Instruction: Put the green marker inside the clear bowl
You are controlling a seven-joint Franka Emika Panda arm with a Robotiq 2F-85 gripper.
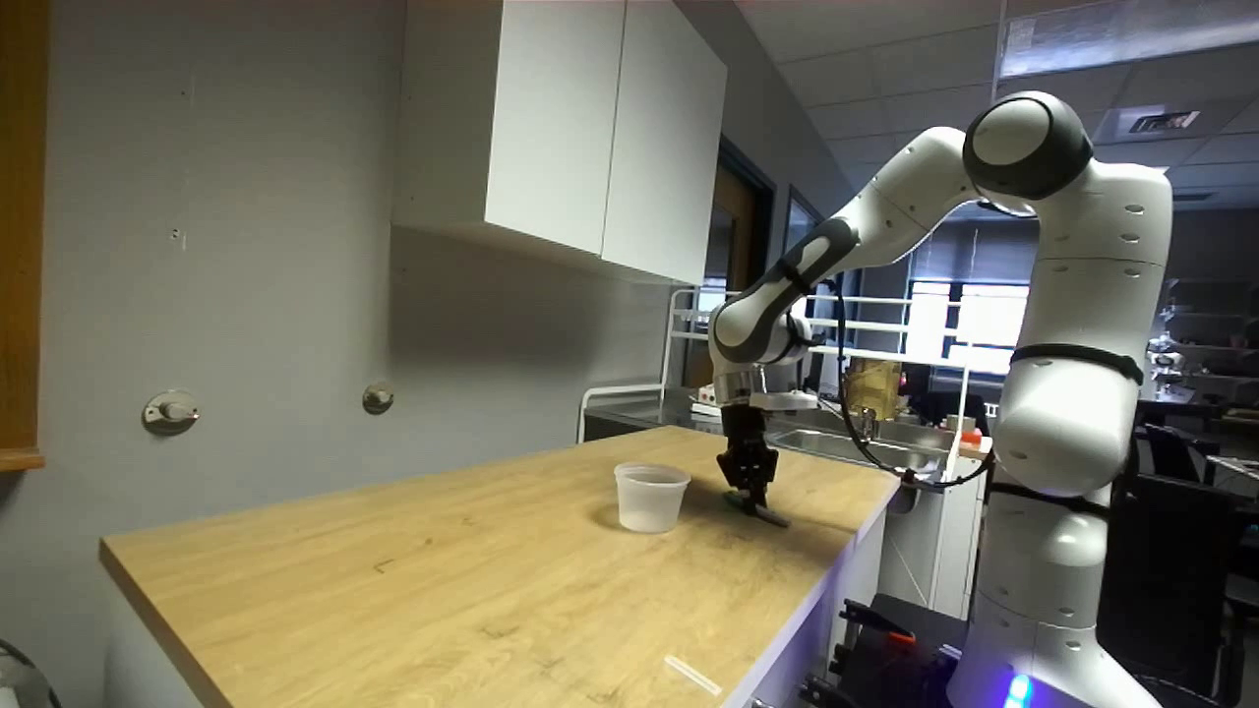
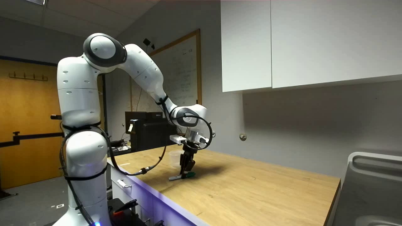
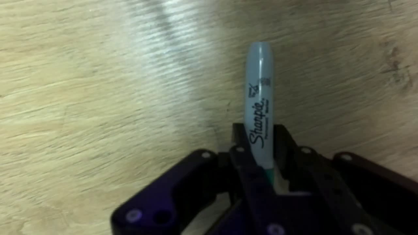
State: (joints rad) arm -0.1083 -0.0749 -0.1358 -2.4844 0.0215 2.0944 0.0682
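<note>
While a white robot arm is stretched over a wooden countertop, the green marker — gray-barreled and green-ended, with “Sharpie” printed along its side — is clamped from both sides in the black gripper, seen in the wrist view. It is held low and roughly flat; whether the countertop is touched cannot be told. Upright on the countertop, near the marker but apart from it, the clear bowl is shown in both exterior views. White cabinets are mounted on the wall.
</note>
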